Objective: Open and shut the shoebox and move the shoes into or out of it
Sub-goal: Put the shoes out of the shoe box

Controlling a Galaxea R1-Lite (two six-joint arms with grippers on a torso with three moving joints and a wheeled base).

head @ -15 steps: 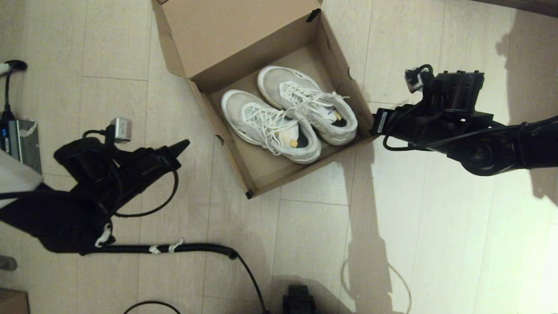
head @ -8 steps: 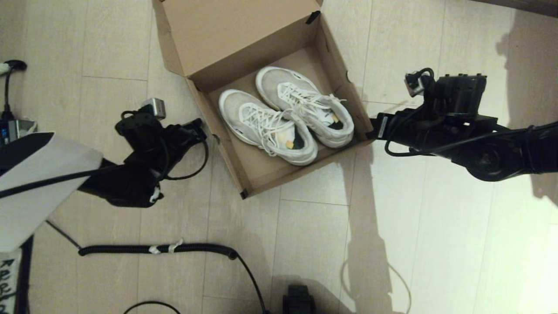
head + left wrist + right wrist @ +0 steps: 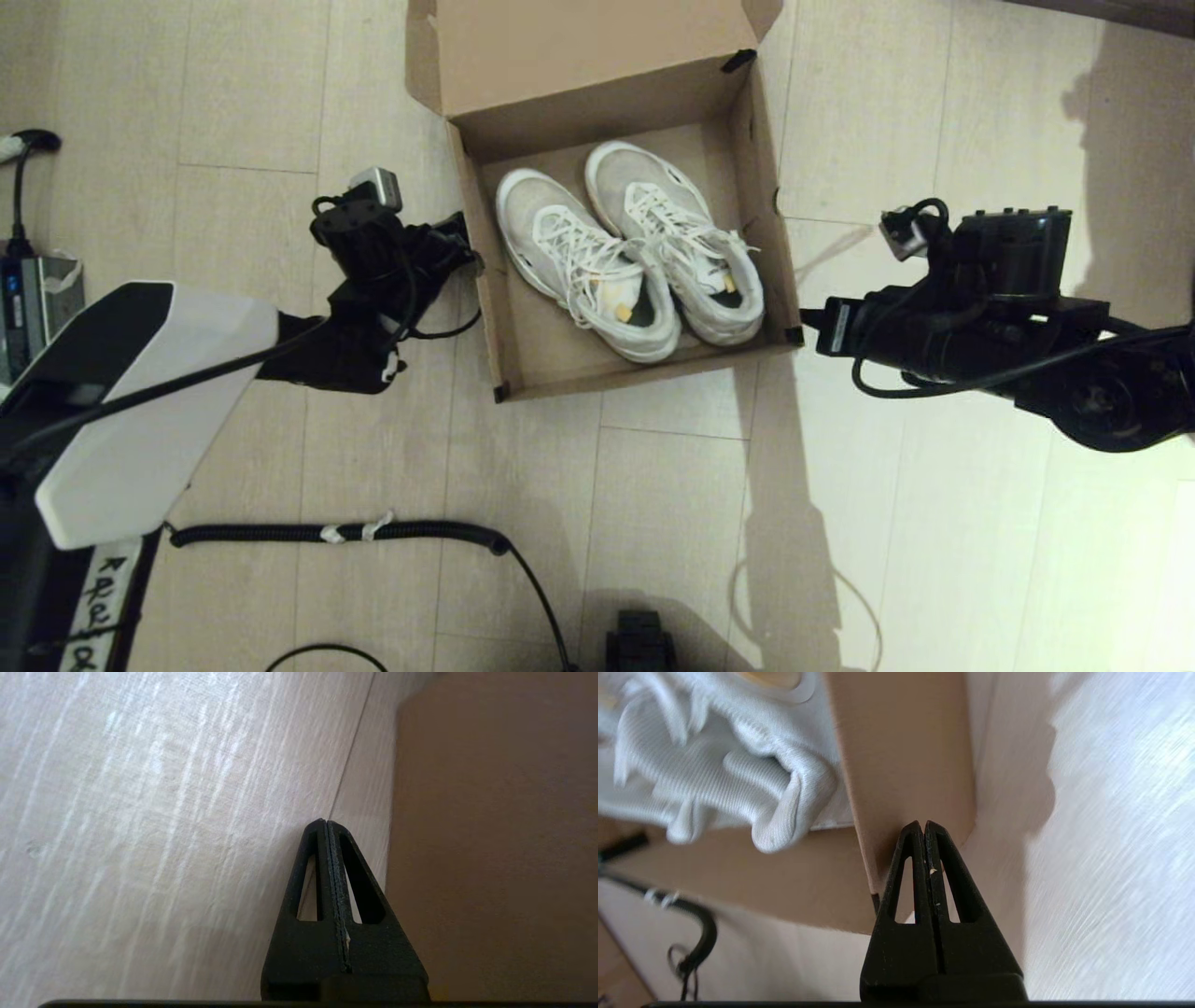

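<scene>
a black coiled cable (image 3: pixel 401 532) lies nearest on the pale wood-plank floor (image 3: pixel 653 523). further out, the left gripper (image 3: pixel 464 245) sits against the shoebox (image 3: pixel 644 369) at its left wall, fingers pressed together and empty, while the right gripper (image 3: pixel 810 327) meets the box's near right corner, fingers likewise closed on nothing. inside the open box lie the shoes (image 3: pixel 635 247), lid raised beyond.
</scene>
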